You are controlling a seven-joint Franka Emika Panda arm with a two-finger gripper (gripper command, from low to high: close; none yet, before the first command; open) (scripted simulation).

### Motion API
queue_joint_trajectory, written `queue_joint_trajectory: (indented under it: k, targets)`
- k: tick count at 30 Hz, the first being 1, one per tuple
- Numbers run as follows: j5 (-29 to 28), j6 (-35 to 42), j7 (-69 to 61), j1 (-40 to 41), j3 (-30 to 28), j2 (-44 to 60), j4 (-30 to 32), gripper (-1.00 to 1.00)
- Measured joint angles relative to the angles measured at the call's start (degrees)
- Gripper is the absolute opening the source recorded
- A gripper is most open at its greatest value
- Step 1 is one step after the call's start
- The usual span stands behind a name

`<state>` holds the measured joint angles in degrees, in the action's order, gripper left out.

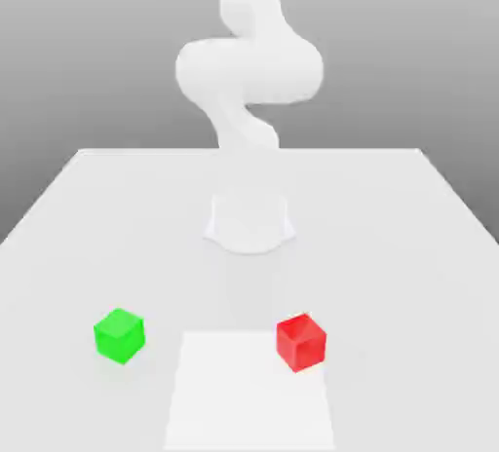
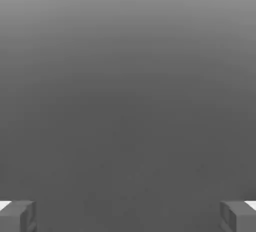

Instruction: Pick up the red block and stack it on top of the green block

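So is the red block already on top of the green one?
No, red and green sit well apart.

Red block (image 1: 301,343) and green block (image 1: 120,336) sit apart on the table (image 1: 390,245).

The robot arm (image 1: 249,70) is cut off by the exterior view's top edge; the table (image 1: 390,236) runs out of frame at its near edge, and the claw's fingers (image 2: 17,216) are cropped in the hand view.
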<state>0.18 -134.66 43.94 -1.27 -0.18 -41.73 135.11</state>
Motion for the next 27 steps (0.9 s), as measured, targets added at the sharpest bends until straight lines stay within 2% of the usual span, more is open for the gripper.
queue_joint_trajectory:
  k: [17,24,25,27]
  targets:
    - [0.27,-24.45,-15.23,-8.87,0.95,36.14,26.87,0.0]
    - [-0.9,-36.95,-15.45,-9.5,0.76,51.32,26.89,0.0]
    - [-0.93,-38.5,-15.42,-9.62,0.63,53.13,26.64,-1.0]
    - [-0.95,-38.5,-15.4,-9.62,0.64,53.13,26.64,-1.0]
